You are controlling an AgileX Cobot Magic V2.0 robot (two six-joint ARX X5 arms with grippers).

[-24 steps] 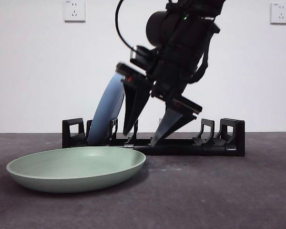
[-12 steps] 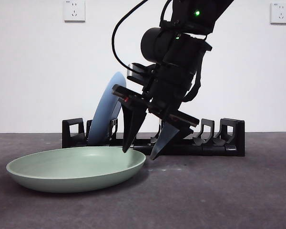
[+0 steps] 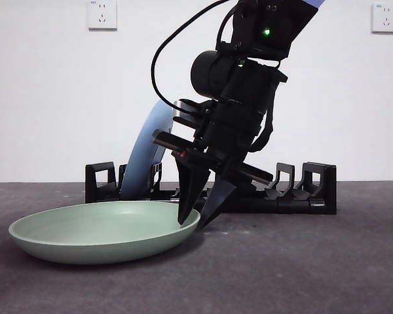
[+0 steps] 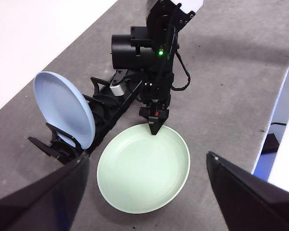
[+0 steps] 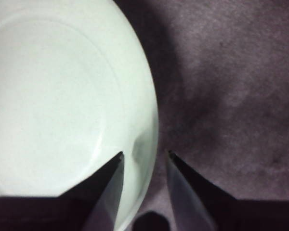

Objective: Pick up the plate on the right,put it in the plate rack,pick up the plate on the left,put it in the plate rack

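A pale green plate [image 3: 98, 232] lies flat on the table in front of the black plate rack [image 3: 308, 186]. A light blue plate [image 3: 147, 147] stands upright in the rack's left end. My right gripper [image 3: 192, 224] is down at the green plate's right rim. Its jaws are open and straddle the rim, one tip over the plate's inside and one outside, as the right wrist view shows around the green plate [image 5: 53, 96]. My left gripper [image 4: 147, 156] hangs open high above, looking down on the green plate [image 4: 143, 175], the blue plate [image 4: 62, 106] and the rack [image 4: 106, 113].
The grey table's edge [image 4: 274, 110] runs well clear of the green plate's near side. A white wall with sockets [image 3: 102, 14] stands behind the rack. Several of the rack's slots to the right of the blue plate hold nothing.
The right gripper has come down to the green plate's rim. Its jaws have narrowed. The plates have not moved.
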